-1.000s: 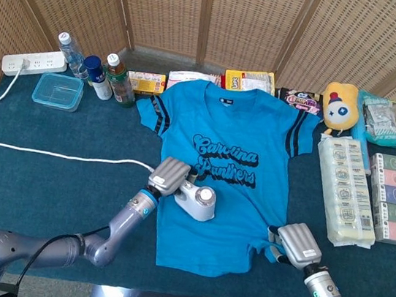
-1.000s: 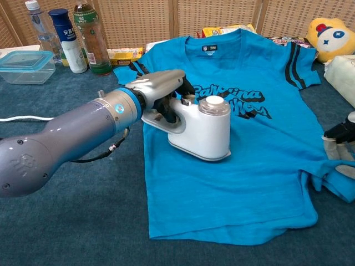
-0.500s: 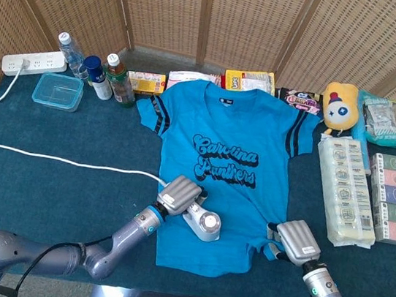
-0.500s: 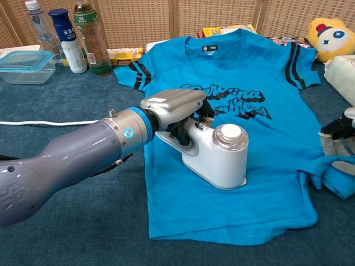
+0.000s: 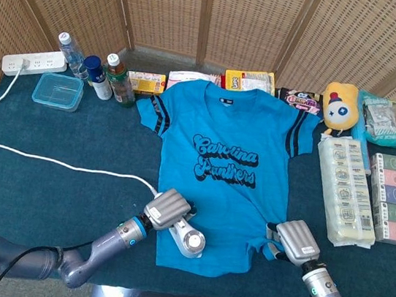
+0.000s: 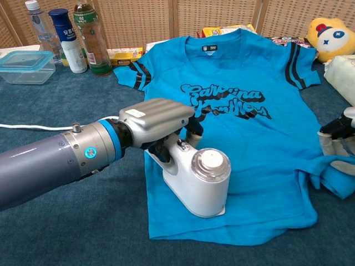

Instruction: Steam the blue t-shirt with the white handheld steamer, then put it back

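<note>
Two hands in view. Nearest, left hand (image 6: 158, 119) clamped around steamer (image 6: 198, 180) handle, steamer sitting on shirt (image 6: 244, 138) near the lower left hem, round cap facing up. White cord (image 5: 56, 160) trailing from the steamer leftward across the table (image 5: 44, 193) toward power strip (image 5: 34, 63) at the far left corner. Right hand (image 5: 296, 240) at the shirt's lower right corner, gripping bunched fabric. Shirt spread flat mid-table, collar away from the robot, dark print on the chest. Farther back on the left: clear container (image 5: 58, 91), three bottles (image 5: 95, 67). Along the right edge: long packaged stacks (image 5: 344, 191). Back row: snack packets (image 5: 249, 81), yellow plush (image 5: 338, 106).
</note>
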Action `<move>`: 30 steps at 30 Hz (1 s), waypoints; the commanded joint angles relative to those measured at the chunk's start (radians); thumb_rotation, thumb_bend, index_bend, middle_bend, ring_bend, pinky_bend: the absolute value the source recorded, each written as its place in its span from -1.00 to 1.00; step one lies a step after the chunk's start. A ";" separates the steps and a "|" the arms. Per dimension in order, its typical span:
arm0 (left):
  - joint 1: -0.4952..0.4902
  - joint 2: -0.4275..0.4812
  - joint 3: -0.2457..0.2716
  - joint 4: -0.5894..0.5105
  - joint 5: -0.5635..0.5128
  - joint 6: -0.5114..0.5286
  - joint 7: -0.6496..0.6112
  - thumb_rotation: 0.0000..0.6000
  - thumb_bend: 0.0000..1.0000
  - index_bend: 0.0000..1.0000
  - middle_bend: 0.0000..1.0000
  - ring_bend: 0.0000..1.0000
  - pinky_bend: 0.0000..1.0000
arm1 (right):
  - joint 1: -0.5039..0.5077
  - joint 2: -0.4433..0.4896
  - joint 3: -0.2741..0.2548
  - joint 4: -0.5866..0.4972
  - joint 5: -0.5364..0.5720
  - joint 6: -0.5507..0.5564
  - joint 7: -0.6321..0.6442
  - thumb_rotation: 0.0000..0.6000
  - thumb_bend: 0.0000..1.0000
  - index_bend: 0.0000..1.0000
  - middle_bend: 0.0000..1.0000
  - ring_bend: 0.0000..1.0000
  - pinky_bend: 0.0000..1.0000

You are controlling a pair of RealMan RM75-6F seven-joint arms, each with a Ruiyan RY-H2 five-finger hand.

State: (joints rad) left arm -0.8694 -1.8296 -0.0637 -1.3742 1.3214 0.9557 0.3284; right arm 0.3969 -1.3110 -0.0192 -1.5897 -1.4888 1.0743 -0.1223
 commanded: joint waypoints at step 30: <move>-0.090 -0.222 -0.286 0.503 -0.238 0.011 0.051 1.00 -0.06 0.55 0.63 0.47 0.47 | -0.008 0.016 -0.003 0.008 0.005 0.013 0.026 1.00 0.02 0.40 0.32 0.43 0.72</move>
State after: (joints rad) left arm -0.9519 -2.0384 -0.3385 -0.8865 1.0915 0.9558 0.3704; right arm 0.3894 -1.2951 -0.0223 -1.5821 -1.4835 1.0864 -0.0972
